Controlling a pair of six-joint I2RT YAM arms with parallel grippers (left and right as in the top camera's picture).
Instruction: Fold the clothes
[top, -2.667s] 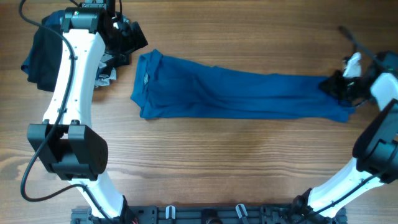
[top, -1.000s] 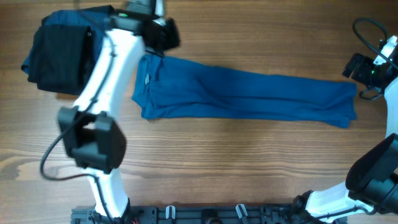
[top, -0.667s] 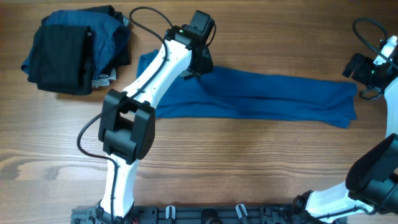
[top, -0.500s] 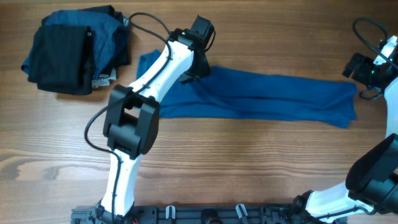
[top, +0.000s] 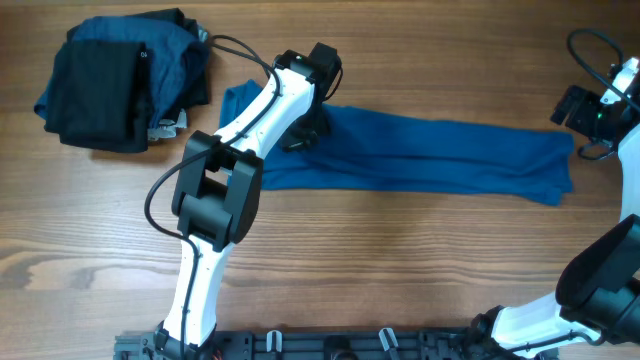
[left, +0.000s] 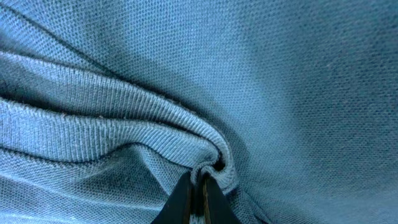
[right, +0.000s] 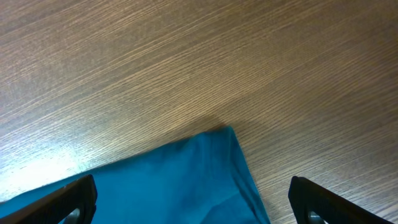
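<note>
At the far left corner of the table (top: 60, 200) sits a stack of dark garments (top: 110, 80), black over dark blue, already folded and untouched. Just right of it the blue polo shirt (top: 430, 155) lies as a long narrow band across the far half of the table, reaching nearly to the right edge. It is soft, light knit that will sag, stretch and drag rather than keep its shape, so it is best taken by a pinched fold or at an end corner or hem, and lifted slowly. The left gripper (top: 305, 125) has its fingertips (left: 186, 200) pressed together on a small ridge of the cloth near the shirt's left end. A second earlier it hovered over the collar end, partly spread; since then it has moved rightward and closed. At the far right edge the right gripper (right: 193, 202) hangs with its fingers wide apart above the shirt's end corner, holding nothing; a few seconds ago it was down on that end, and it has stayed lifted off for the last second.
</note>
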